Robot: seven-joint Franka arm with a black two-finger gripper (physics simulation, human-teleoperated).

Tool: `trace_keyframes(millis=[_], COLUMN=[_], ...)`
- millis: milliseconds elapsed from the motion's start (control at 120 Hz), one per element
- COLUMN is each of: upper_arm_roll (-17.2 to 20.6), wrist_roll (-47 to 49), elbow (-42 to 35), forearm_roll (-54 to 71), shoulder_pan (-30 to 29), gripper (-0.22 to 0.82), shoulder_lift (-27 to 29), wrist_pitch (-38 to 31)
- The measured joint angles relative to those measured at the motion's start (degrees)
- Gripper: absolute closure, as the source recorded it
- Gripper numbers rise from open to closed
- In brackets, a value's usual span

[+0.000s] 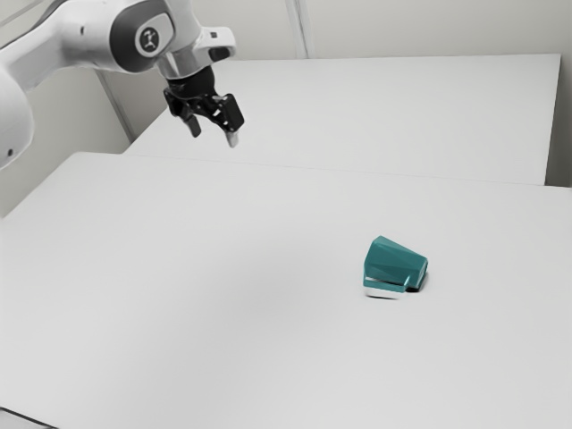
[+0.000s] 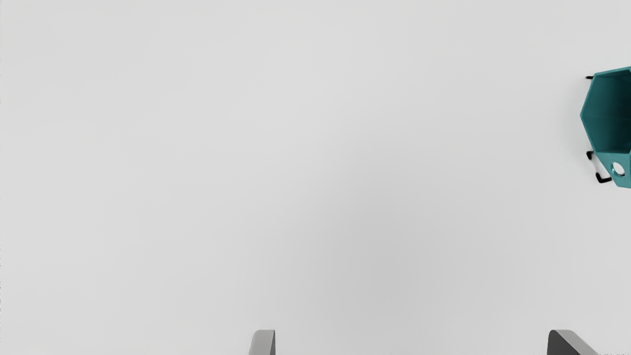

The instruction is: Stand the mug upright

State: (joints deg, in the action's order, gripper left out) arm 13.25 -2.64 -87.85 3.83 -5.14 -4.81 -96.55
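Observation:
High above the table, in the exterior view's upper left, hangs my gripper (image 1: pixel 214 136), its two fingers wide apart with nothing between them. A teal faceted mug (image 1: pixel 393 263) lies on its side on the table, toward the exterior view's right and well away from the gripper. In the wrist view the gripper (image 2: pixel 411 342) is open, and the mug (image 2: pixel 609 111) is partly cut off by the picture's edge, its hollow mouth and its handle with a hole visible.
A white table (image 1: pixel 223 268) spreads beneath the arm and the mug. Behind it stands another pale flat surface (image 1: pixel 402 116), with light walls beyond. A dark line (image 1: pixel 27 417) runs at the exterior view's lower left corner.

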Motion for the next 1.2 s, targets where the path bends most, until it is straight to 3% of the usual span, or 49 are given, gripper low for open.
trace_keyframes(millis=[308,567,958,1200], upper_arm_roll=[-0.2,0.0,2.4,2.7], wrist_roll=[4.0,5.3,1.6,-5.1], elbow=[-0.6,-9.2,-10.6,-10.3], forearm_roll=[-0.4,-16.9,-36.0,-44.7], shoulder_pan=[1.2,1.0,2.2,3.1], gripper=[0.0,0.0,0.0,0.0], shoulder_lift=[0.2,-1.8,-15.9,-21.0], wrist_pitch=[0.9,-10.0,-23.6,-30.1])
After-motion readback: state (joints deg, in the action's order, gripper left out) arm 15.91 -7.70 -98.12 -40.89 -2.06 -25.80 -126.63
